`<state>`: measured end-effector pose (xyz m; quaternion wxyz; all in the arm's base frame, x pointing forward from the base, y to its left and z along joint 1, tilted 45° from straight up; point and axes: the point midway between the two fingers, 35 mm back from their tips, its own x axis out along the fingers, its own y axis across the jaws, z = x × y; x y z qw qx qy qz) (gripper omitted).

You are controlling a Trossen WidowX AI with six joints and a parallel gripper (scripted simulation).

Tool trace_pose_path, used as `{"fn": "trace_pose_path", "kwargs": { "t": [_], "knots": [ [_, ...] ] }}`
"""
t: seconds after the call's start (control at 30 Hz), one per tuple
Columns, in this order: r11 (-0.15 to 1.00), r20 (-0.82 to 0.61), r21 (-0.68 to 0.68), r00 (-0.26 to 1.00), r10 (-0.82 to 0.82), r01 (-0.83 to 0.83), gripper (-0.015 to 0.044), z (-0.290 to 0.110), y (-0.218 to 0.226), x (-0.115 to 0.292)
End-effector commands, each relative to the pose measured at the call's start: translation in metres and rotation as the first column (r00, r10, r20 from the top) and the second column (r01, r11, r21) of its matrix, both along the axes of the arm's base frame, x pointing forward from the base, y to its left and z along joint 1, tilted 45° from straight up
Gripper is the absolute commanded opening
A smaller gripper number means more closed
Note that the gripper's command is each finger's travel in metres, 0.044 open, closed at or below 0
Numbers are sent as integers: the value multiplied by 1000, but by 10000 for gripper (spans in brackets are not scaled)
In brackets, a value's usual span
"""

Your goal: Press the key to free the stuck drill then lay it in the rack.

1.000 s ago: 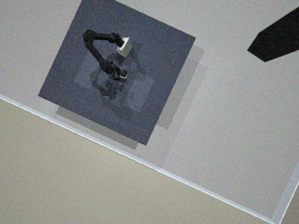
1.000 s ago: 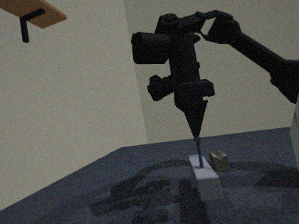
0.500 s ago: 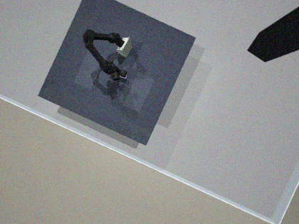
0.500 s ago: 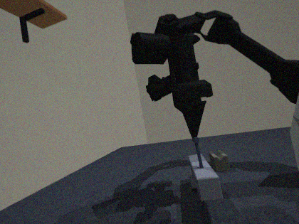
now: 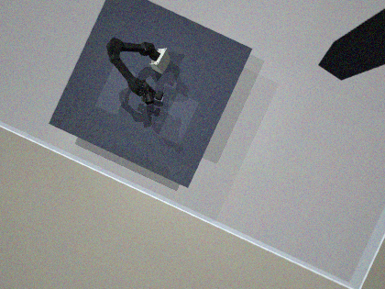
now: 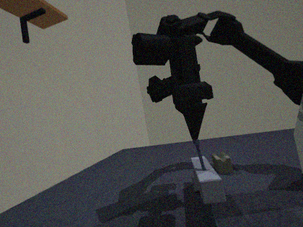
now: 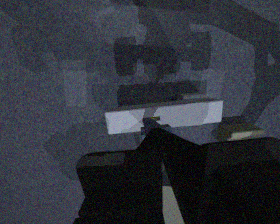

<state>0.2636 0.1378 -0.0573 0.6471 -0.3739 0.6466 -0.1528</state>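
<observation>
A white block (image 6: 212, 191) (image 7: 195, 115) stands on the dark table. A thin dark rod (image 6: 200, 157) rises slightly tilted from its top; I cannot tell whether it is the drill or the key. A small yellowish bit shows beside it in the wrist view. My gripper (image 6: 195, 139) (image 7: 155, 132) is shut and points down directly over the rod; its tips appear to meet the rod's upper end, with nothing seen between the fingers. A small notched tan block (image 6: 222, 164) (image 7: 246, 134), perhaps the rack, stands close beside the white block. The lower end of the rod is hidden.
The dark square table top (image 5: 215, 86) (image 6: 119, 172) carries the arm's pale base (image 5: 159, 64) (image 6: 298, 132). The arm's shadows fall over the table around the white block and make details dim. An orange-brown shelf (image 6: 36, 6) hangs on the wall.
</observation>
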Motion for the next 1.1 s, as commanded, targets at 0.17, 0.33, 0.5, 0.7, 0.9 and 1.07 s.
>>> {"fn": "trace_pose_path", "kwargs": {
  "t": [0.17, 0.33, 0.5, 0.7, 0.9, 1.07],
  "knots": [
    [1000, -25, -17, 1000, -14, 13, 0, -9, -11, -6],
    [1000, -25, -17, 1000, -14, 13, 0, -10, -13, -7],
    [1000, -25, -17, 1000, -14, 13, 0, -12, -14, -7],
    [1000, -25, -17, 1000, -14, 13, 0, -13, -16, -7],
    [1000, -25, -17, 1000, -14, 13, 0, -14, -18, -7],
    [1000, -25, -17, 1000, -14, 13, 0, -16, -19, -8]
  ]
}}
